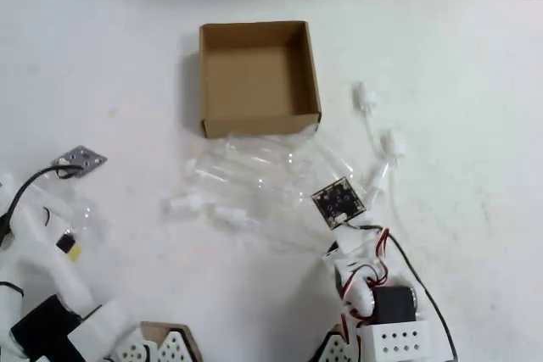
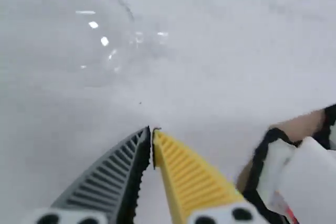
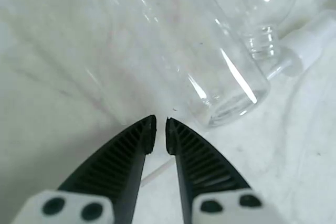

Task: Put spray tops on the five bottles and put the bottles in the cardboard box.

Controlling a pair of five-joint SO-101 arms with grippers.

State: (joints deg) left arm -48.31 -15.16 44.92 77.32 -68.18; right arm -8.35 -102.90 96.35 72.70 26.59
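The open cardboard box [image 1: 259, 78] stands at the table's middle back, with nothing in it. Several clear bottles [image 1: 254, 177] lie in a loose heap just in front of it, without tops. White spray tops lie around them: two [image 1: 208, 208] on the heap's left and three [image 1: 386, 146] on its right. In the right wrist view my right gripper [image 3: 160, 125] is shut and holds nothing, its tips just short of a lying bottle [image 3: 173, 51]. A second bottle's neck [image 3: 260, 40] and a spray top [image 3: 310, 32] lie beyond. My left gripper [image 2: 152, 132] is shut and holds nothing over bare table, a clear bottle [image 2: 100, 40] ahead of it.
The right arm's wrist and gripper reach in from the front edge, red and black wires looping beside them. The left arm [image 1: 42, 294] fills the front left corner. A brown cardboard piece [image 1: 170, 336] lies between the two arms. A thin white tube [image 3: 157, 171] runs under the right fingers.
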